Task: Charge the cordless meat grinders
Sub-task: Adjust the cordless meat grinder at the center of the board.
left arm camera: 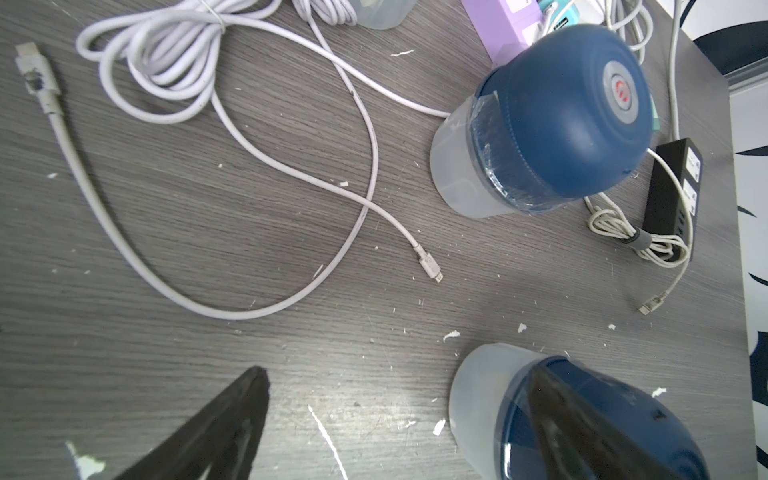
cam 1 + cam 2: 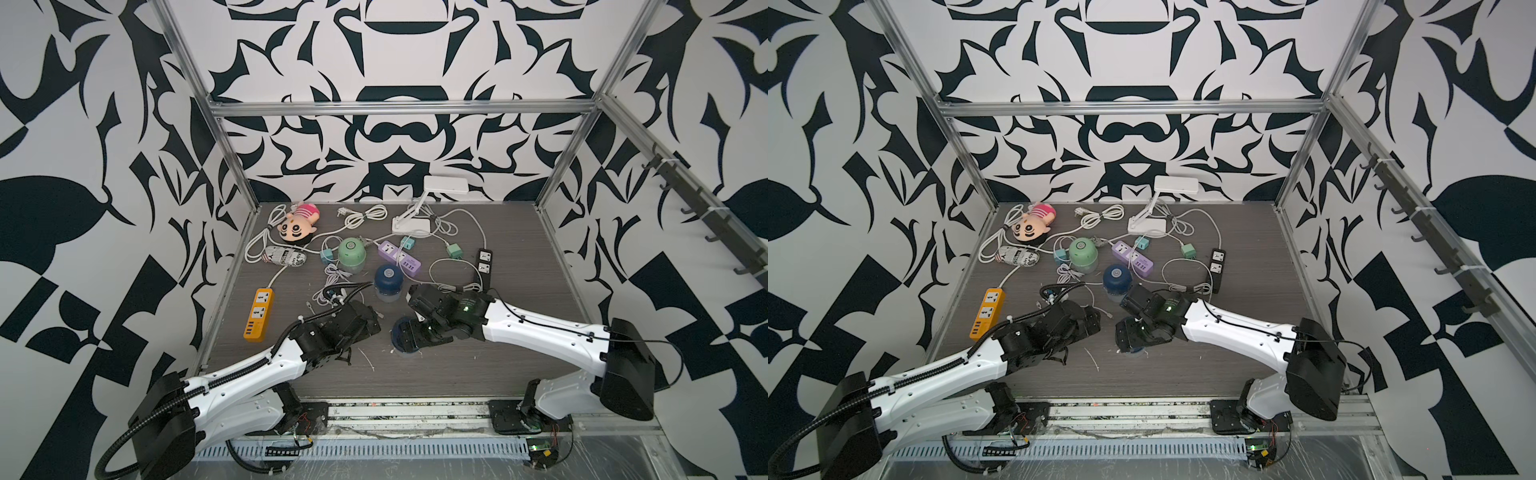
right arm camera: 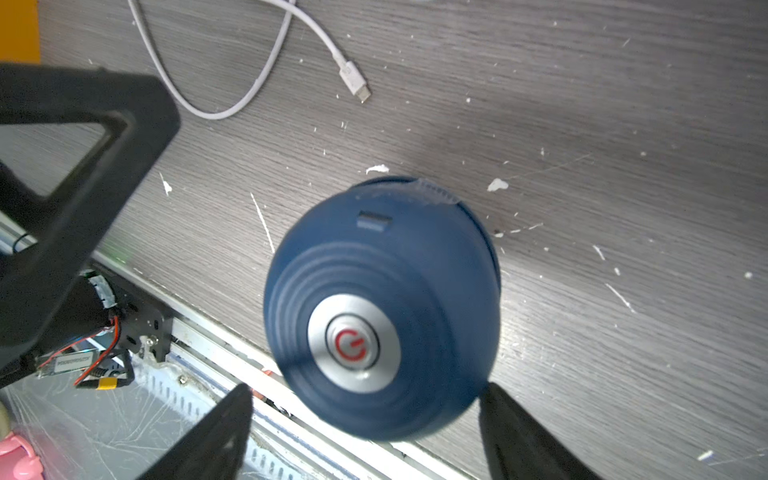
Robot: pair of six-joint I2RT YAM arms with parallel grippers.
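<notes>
Three cordless meat grinders stand on the dark table. The mint green one (image 2: 351,249) is at the back, with a navy one (image 2: 388,277) (image 1: 561,120) nearer the middle. A second navy one (image 3: 374,291) (image 1: 478,399) stands near the front edge. My right gripper (image 3: 365,390) is open, straddling this front grinder's dome. One fingertip (image 3: 490,395) is at its side and the other (image 3: 241,399) stands a little off. My left gripper (image 1: 399,386) (image 2: 372,322) hangs open just left of that grinder with nothing gripped between its fingers. A white charging cable's small plug (image 1: 430,266) lies loose nearby.
Purple power strip (image 2: 401,257), orange strip (image 2: 258,313) and black strip (image 2: 484,262) lie among coiled white cables. Small teal adapters (image 2: 326,254) and a green one (image 2: 454,250), a plush doll (image 2: 297,222) and a white desk lamp (image 2: 415,216) fill the back. The table's front edge (image 3: 199,324) runs close to the front grinder.
</notes>
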